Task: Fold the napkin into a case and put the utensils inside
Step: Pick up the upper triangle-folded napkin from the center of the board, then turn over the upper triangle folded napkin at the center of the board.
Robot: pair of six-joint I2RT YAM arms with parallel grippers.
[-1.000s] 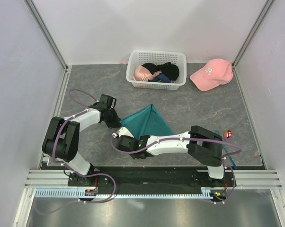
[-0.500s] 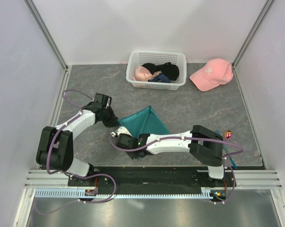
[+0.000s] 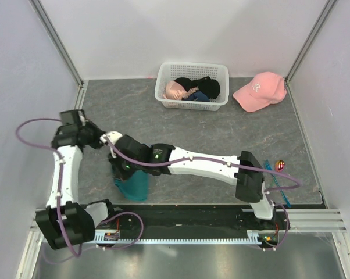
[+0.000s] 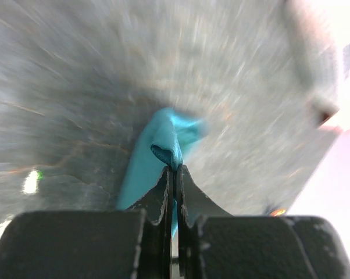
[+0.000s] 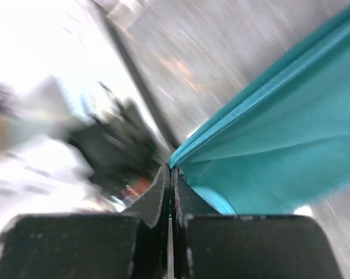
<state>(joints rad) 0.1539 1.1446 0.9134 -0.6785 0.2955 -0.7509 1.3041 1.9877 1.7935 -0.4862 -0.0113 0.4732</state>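
Napkin [image 3: 134, 186] swung left; wrist views show pincers [image 4: 174, 170] [image 5: 170, 170] pinching it

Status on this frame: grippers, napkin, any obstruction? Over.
Left gripper shut on napkin. Right gripper shut on its edge. Utensils lie far right, apart from it. Nothing in the way.

Napkin [image 3: 134, 186]: plain teal-green. Bench [image 3: 221, 125]: dark grey, mottled stone pattern. Basket [image 3: 192, 70]: white lattice. Garments [image 3: 204, 87] inside: black, pink. Cap [image 3: 259, 90]: pink, pale logo. Utensils [image 3: 280, 164]: one red-purple head, other blue. Arms [image 3: 204, 165]: white, black. Cables [image 3: 32, 122]: purple.
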